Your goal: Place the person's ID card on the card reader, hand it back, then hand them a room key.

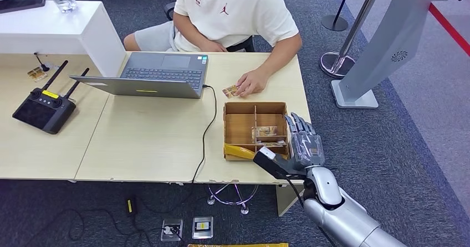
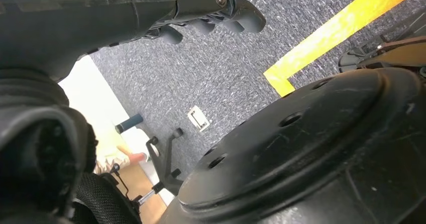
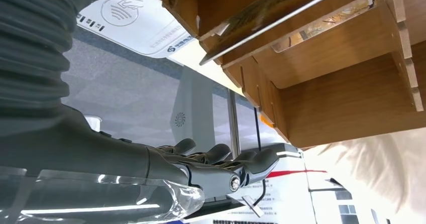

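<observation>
Robot's right hand (image 1: 304, 142) hovered at the right edge of the wooden divided box (image 1: 239, 111), fingers (image 1: 299, 126) stretched out and slightly apart, holding nothing; in the right wrist view the same fingers (image 3: 216, 158) lay extended beside the box's (image 3: 351, 93) wooden wall. Seen from the head camera, the box sat at about four o'clock on the pale worktop (image 1: 149, 142), with cards (image 1: 265, 132) lying in its right-hand compartments, too small to tell apart. At roughly twelve o'clock from the box, a seated person's hand (image 1: 252, 83) rested on the worktop, holding a small gold-toned card (image 1: 230, 91) against the surface just beyond the box's far wall. An open grey laptop (image 1: 149, 75) stood toward twelve o'clock, its black cable (image 1: 208, 130) trailing across the worktop and over the near edge. A black remote controller (image 1: 44, 106) with two antennas lay at nine o'clock. The left hand (image 2: 211, 13) hung low over grey carpet (image 2: 226, 68), its fingers curled with nothing in them.
</observation>
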